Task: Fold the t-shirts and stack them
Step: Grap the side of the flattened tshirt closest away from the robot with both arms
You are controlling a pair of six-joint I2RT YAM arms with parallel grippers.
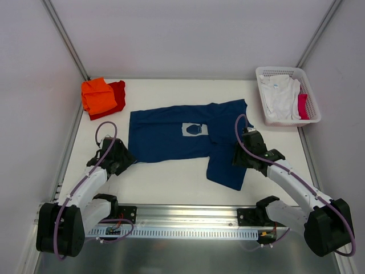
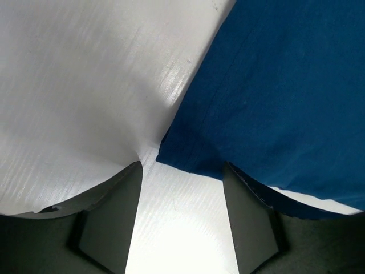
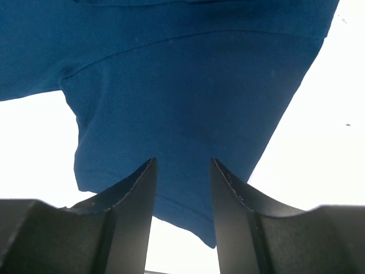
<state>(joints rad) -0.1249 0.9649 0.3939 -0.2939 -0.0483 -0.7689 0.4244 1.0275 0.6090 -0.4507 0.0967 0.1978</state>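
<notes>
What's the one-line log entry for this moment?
navy t-shirt partly folded | left tool open at its corner | right tool open over sleeve | orange t-shirt on red t-shirt

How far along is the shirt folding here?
Done: orange shirt and red shirt lie folded together, far left. In hand: navy shirt partly folded, left gripper and right gripper open at its edges. Left: white shirt and a pink item in the basket.
</notes>
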